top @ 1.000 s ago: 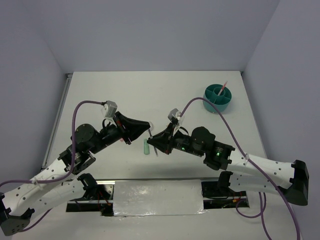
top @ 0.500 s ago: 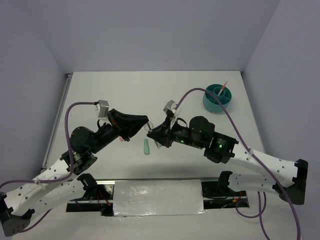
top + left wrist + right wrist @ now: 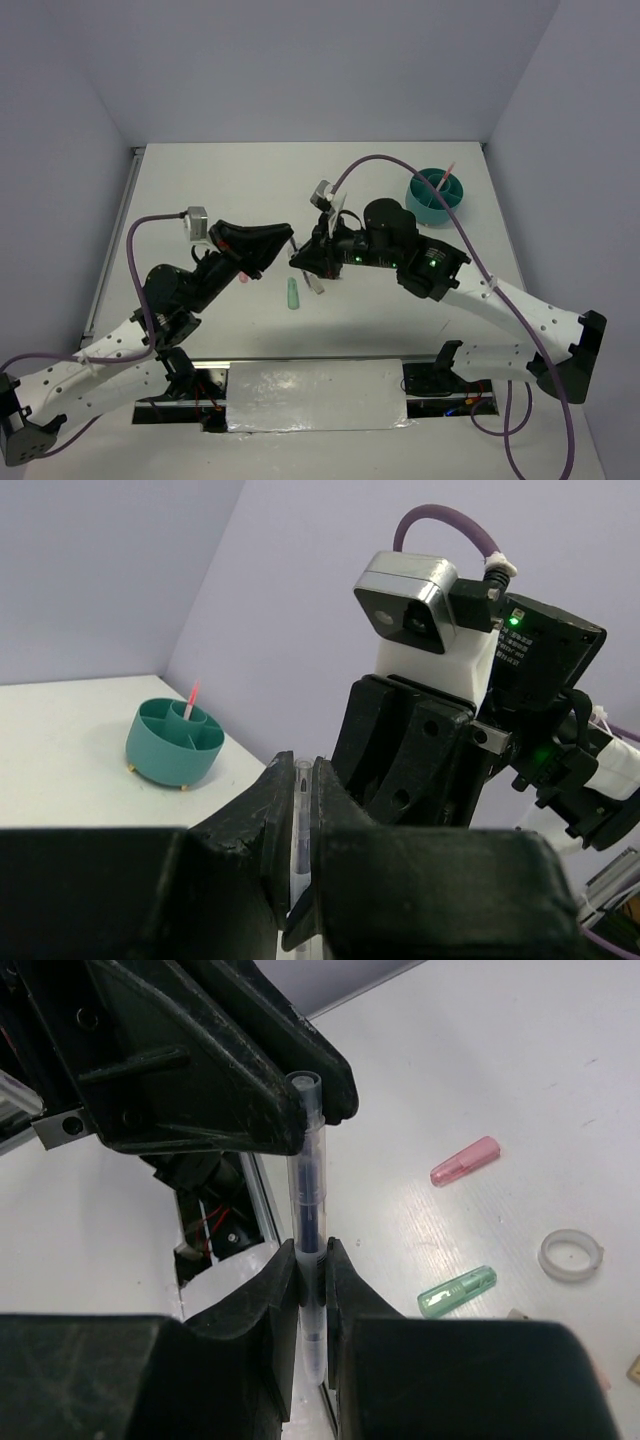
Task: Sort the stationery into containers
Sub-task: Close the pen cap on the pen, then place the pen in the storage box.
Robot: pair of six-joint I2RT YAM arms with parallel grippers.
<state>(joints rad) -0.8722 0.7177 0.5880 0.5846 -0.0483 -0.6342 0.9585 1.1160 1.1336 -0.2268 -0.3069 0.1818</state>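
Right tool (image 3: 310, 1260) and left tool (image 3: 298, 780) both pinch one clear pen (image 3: 307, 1180).

- The left arm (image 3: 110, 350) starts at the lower left of the top view and reaches up toward the centre, with its wrist raised.
- The right arm (image 3: 505, 305) starts at the lower right, bends at the elbow, and reaches left toward the centre.
- Both tools meet almost tip to tip in the middle of the top view.
- The left tool (image 3: 303, 780) has its fingers nearly together, pinching a clear pen (image 3: 308, 1180) near one end.
- The right tool (image 3: 311, 1265) is also narrow and clamps the same pen further along the barrel.
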